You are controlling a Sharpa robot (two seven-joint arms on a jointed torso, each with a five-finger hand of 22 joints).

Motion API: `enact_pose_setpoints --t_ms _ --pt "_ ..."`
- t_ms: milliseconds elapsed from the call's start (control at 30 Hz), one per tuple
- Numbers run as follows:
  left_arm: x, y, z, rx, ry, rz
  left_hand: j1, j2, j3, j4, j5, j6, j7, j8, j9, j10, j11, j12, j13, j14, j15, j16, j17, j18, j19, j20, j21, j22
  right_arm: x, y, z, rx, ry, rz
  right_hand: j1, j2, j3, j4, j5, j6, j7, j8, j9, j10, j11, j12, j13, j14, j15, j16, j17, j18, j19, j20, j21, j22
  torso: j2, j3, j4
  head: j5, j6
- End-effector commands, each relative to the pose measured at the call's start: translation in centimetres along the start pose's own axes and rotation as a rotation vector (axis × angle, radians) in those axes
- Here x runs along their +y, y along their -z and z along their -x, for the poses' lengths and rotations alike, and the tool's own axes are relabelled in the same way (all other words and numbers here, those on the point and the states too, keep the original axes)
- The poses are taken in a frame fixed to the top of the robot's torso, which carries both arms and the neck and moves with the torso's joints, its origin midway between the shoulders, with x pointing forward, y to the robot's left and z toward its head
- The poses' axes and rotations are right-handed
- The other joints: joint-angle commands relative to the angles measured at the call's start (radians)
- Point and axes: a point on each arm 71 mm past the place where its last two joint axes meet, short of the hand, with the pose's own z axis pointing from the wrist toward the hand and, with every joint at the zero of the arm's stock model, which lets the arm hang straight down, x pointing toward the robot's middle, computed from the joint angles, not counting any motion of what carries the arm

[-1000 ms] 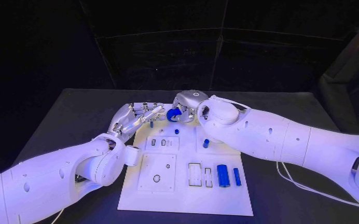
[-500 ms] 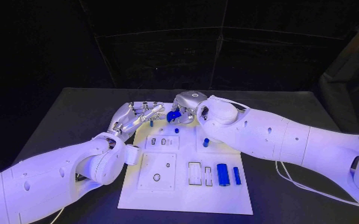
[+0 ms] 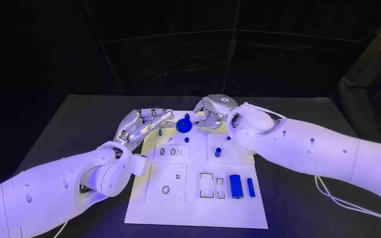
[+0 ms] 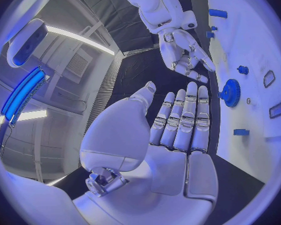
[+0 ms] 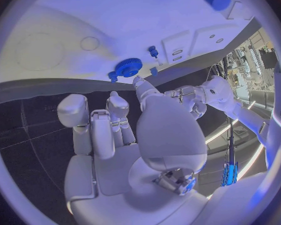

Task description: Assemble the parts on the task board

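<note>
One round, toothed blue gear (image 3: 185, 124) sits on the task board (image 3: 199, 210).

A black bench (image 3: 79, 117) is stretching out under a dark cloth, and black curtain panels (image 3: 174, 61) are hanging behind it, creased where they meet. Overhead, seen from the left wrist, a long strip light (image 4: 78, 37) is glowing white along a grey ceiling (image 4: 65, 80), and a blue-lit fixture (image 4: 22, 92) is shining beside it.
</note>
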Motion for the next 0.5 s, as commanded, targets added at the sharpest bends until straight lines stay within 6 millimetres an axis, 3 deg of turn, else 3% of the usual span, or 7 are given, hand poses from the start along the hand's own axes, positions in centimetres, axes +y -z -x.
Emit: enact_pose_setpoints --t_ms 33,233,367,400,433,467,500 --pt "-0.2 0.0 0.0 0.008 0.004 -0.008 -0.002 0.010 0.001 -0.004 0.003 -0.006 0.009 -0.005 -0.001 -0.004 -0.001 -0.005 -0.001 -0.004 0.004 -0.007 -0.002 0.006 0.001 0.008 -0.007 -0.001 -1.7 1.7 1.3 -0.057 -0.186 0.016 0.029 0.001 -0.004 -0.012 0.006 0.000 -0.001 0.002 0.002 -0.004 0.001 -0.004 -0.001 0.059 0.006 -0.007 0.035 -0.010 -0.002 0.005 -0.004 -0.005 -0.007 0.0031 -0.0140 0.003 0.002" --pt "-0.1 0.0 0.2 0.004 0.001 -0.008 -0.003 0.010 0.001 -0.004 0.003 -0.007 0.009 -0.005 -0.001 -0.005 -0.001 -0.006 -0.001 -0.005 0.004 -0.008 -0.002 0.006 0.001 0.008 -0.008 -0.001 -6.7 5.4 2.6 -0.007 -0.287 -0.003 0.077 -0.010 -0.008 -0.047 0.038 0.011 -0.004 0.002 0.003 -0.016 -0.002 -0.021 -0.011 0.056 0.004 -0.014 0.026 -0.006 -0.014 0.003 -0.017 -0.026 -0.014 0.0080 -0.0278 -0.011 0.017" --pt "0.0 -0.2 0.2 0.004 0.001 -0.009 -0.003 0.010 0.001 -0.004 0.003 -0.007 0.009 -0.005 -0.001 -0.005 -0.001 -0.006 -0.001 -0.005 0.004 -0.008 -0.002 0.006 0.001 0.008 -0.008 -0.001 -9.2 6.7 3.1 -0.010 -0.293 -0.012 0.084 -0.020 -0.018 -0.054 0.052 0.007 -0.003 0.000 0.001 -0.021 -0.002 -0.029 -0.017 0.055 0.004 -0.016 0.023 -0.005 -0.020 0.003 -0.022 -0.034 -0.014 0.0158 -0.0333 -0.015 0.019" --pt "0.0 -0.2 0.2 0.003 0.003 -0.008 -0.003 0.010 0.001 -0.004 0.003 -0.007 0.009 -0.005 -0.001 -0.005 -0.001 -0.006 -0.001 -0.005 0.004 -0.008 -0.002 0.006 0.001 0.008 -0.008 -0.001 -9.6 6.9 3.2 -0.010 -0.290 -0.017 0.085 -0.020 -0.019 -0.055 0.053 0.006 -0.003 0.000 0.001 -0.021 -0.002 -0.030 -0.017 0.055 0.004 -0.016 0.024 -0.005 -0.020 0.003 -0.022 -0.035 -0.014 0.0149 -0.0316 -0.021 0.019" --pt "0.1 -0.2 0.2 0.002 0.005 -0.007 -0.003 0.010 0.001 -0.004 0.003 -0.007 0.009 -0.005 -0.001 -0.005 -0.001 -0.006 -0.001 -0.005 0.004 -0.008 -0.002 0.006 0.000 0.008 -0.008 -0.002 -10.1 7.0 3.2 -0.010 -0.286 -0.022 0.086 -0.020 -0.020 -0.056 0.053 0.006 -0.003 -0.001 0.001 -0.021 -0.001 -0.030 -0.017 0.055 0.004 -0.016 0.024 -0.005 -0.020 0.003 -0.022 -0.034 -0.014 0.0171 -0.0318 -0.027 0.018" --pt "0.1 -0.2 0.2 0.001 0.006 -0.007 -0.003 0.010 0.001 -0.004 0.003 -0.007 0.009 -0.005 -0.001 -0.005 -0.001 -0.006 -0.001 -0.005 0.004 -0.008 -0.002 0.006 0.000 0.008 -0.008 -0.002 -10.4 7.1 3.2 -0.009 -0.280 -0.027 0.087 -0.021 -0.020 -0.056 0.053 0.005 -0.003 -0.001 0.001 -0.022 -0.001 -0.030 -0.018 0.056 0.004 -0.016 0.024 -0.005 -0.020 0.003 -0.022 -0.034 -0.013 0.0144 -0.0297 -0.032 0.018" --pt "0.1 -0.3 0.2 0.000 0.008 -0.006 -0.003 0.010 0.001 -0.004 0.003 -0.007 0.009 -0.005 -0.001 -0.005 -0.001 -0.006 -0.001 -0.005 0.004 -0.008 -0.002 0.006 0.000 0.008 -0.008 -0.002 -10.7 7.1 3.2 -0.008 -0.276 -0.030 0.087 -0.021 -0.021 -0.057 0.054 0.004 -0.003 -0.001 0.001 -0.022 -0.001 -0.031 -0.018 0.056 0.004 -0.016 0.025 -0.005 -0.020 0.003 -0.023 -0.035 -0.013 0.0149 -0.0296 -0.033 0.018"
